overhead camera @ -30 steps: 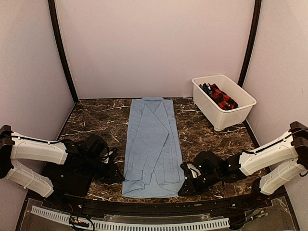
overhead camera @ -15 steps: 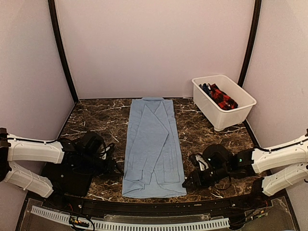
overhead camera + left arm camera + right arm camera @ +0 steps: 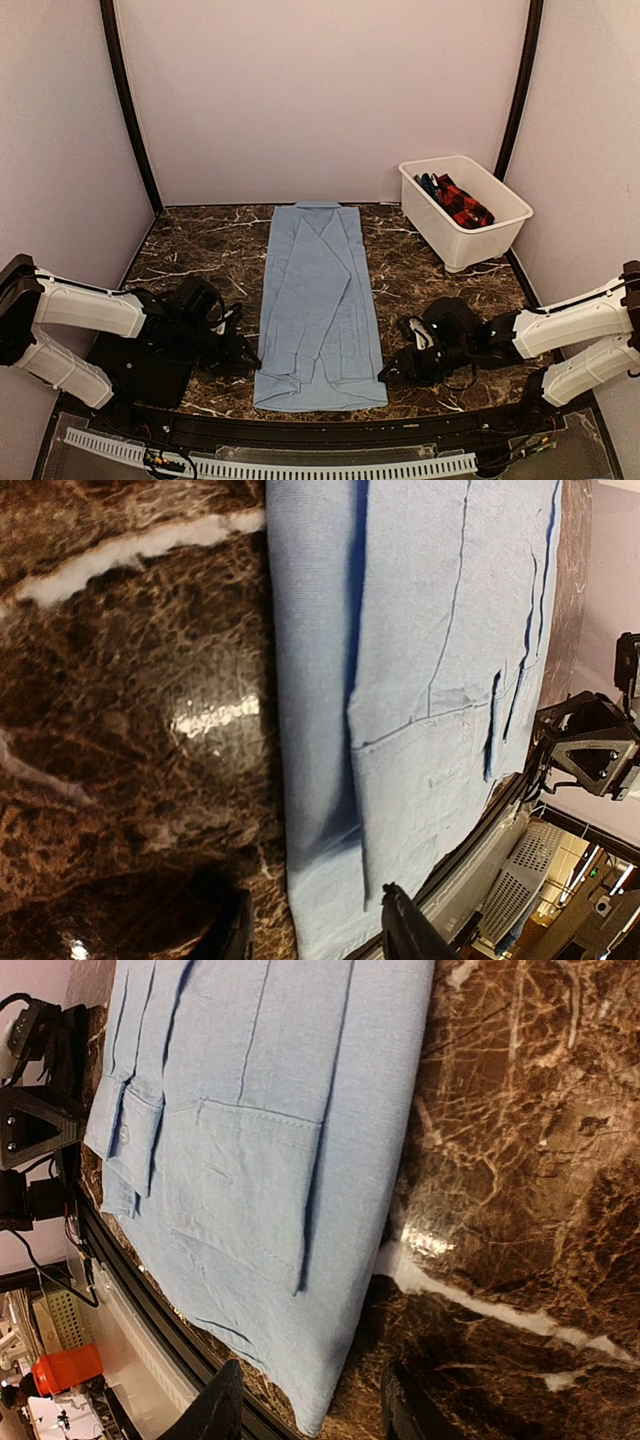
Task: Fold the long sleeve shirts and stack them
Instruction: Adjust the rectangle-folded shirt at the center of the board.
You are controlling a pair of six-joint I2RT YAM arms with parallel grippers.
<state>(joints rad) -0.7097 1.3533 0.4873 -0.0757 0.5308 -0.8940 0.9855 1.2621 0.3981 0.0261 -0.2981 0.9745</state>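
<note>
A light-blue long sleeve shirt (image 3: 318,300) lies folded into a long narrow strip down the middle of the marble table, collar at the far end. My left gripper (image 3: 243,357) sits low at the shirt's near left corner. In the left wrist view it (image 3: 315,935) is open, with the shirt's edge (image 3: 420,680) lying just ahead between the fingers. My right gripper (image 3: 386,372) sits low at the near right corner. Seen from the right wrist it (image 3: 310,1410) is open, and the shirt's corner (image 3: 270,1210) reaches in between the fingers, ungripped.
A white bin (image 3: 478,243) at the back right holds a red-black checked shirt (image 3: 462,205) and a dark blue one (image 3: 428,183). A flat black mat (image 3: 140,375) lies under my left arm. A black rail (image 3: 330,425) runs along the table's near edge.
Both grippers have opened wider. The right wrist has moved a little toward the far side of the table. The shirt lies as before.
</note>
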